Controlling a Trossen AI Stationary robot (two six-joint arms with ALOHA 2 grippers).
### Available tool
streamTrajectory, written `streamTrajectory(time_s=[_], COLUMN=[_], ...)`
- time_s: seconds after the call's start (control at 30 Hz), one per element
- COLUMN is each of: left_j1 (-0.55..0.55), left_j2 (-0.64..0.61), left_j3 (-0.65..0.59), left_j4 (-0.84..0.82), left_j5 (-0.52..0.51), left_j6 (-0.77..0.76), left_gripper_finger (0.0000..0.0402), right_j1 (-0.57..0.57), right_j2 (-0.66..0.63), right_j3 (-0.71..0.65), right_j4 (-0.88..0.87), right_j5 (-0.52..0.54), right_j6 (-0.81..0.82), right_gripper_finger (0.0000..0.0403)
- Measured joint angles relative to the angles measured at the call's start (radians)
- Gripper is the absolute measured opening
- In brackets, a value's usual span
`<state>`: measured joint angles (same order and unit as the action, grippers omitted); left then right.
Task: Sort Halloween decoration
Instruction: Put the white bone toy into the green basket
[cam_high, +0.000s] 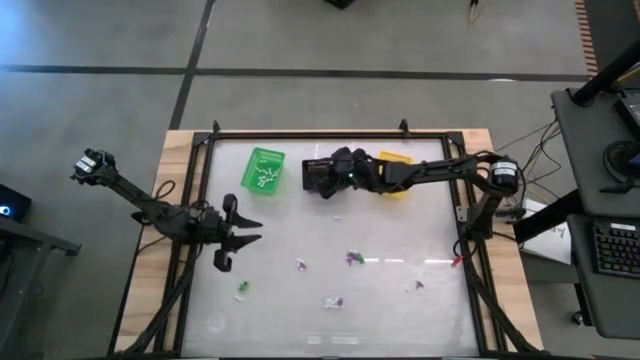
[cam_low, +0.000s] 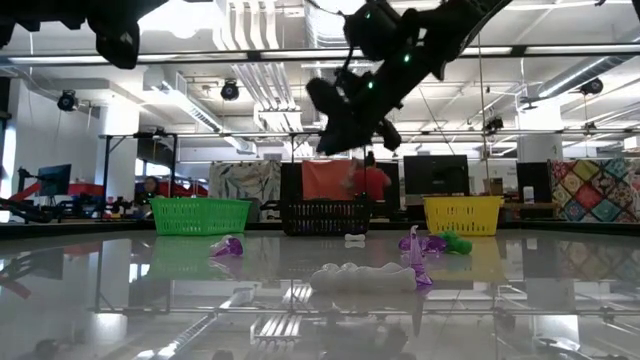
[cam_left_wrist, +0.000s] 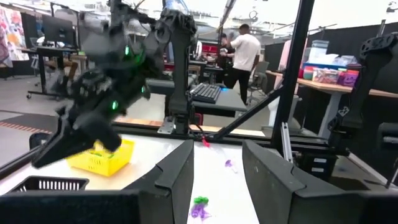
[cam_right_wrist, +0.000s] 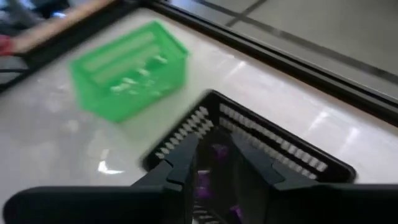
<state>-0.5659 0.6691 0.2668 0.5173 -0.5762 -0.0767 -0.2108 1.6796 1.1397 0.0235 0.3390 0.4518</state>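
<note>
We saw the tiny trinkets spread over the near half of the table. Some purple ones lay near the middle, a purple and white one lay nearer to us, and a green one lay on the near left. A few pale bits lay inside the green basket at the far side.

More purple trinkets sat inside the black basket, just to the right of the green one. The right gripper hung over that black basket, right above those purple bits. In its own wrist view its two fingers were a little apart and pointed down into the basket. We saw a purple bit in the gap between them, but we could not tell if the fingers were pinching it.

The yellow basket stood on the far right, partly under the right arm.

The left gripper waited at the left side of the table, well apart from the baskets. Its fingers were partly open with nothing between them. The green trinket lay near it, a little closer to us.

Behind the table, a person in a white shirt stood in the room.
</note>
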Motion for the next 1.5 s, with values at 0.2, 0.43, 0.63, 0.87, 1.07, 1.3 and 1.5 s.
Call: streamTrajectory(time_s=[0.2, 0.43, 0.63, 0.87, 1.07, 1.3, 1.5], left_j1=[0.000, 0.010, 0.021, 0.021, 0.021, 0.021, 0.021], left_j2=[0.036, 0.076, 0.073, 0.083, 0.103, 0.109, 0.113], left_j3=[0.000, 0.000, 0.000, 0.000, 0.000, 0.000, 0.000], left_j4=[-0.005, 0.025, 0.032, 0.031, 0.031, 0.030, 0.031], left_j5=[-0.001, -0.052, -0.095, -0.095, -0.095, -0.095, -0.095], left_j6=[-0.011, 0.034, 0.036, 0.006, 0.005, -0.014, -0.018], left_gripper_finger=[0.0119, 0.0119, 0.0119, 0.0119, 0.0119, 0.0119, 0.0119], right_j1=[0.075, 0.178, 0.204, 0.207, 0.204, 0.202, 0.201], right_j2=[-0.076, -0.076, -0.036, -0.026, 0.007, 0.116, 0.144], right_j3=[0.000, -0.021, -0.085, -0.130, -0.133, -0.135, -0.132], right_j4=[-0.032, -0.198, -0.208, -0.204, -0.167, -0.145, -0.136], right_j5=[-0.163, -0.331, -0.281, -0.195, -0.128, -0.109, -0.134], right_j6=[-0.138, -0.480, -0.430, -0.378, -0.401, -0.393, -0.347], right_gripper_finger=[0.0077, 0.0084, 0.0080, 0.0102, 0.0122, 0.0108, 0.0035])
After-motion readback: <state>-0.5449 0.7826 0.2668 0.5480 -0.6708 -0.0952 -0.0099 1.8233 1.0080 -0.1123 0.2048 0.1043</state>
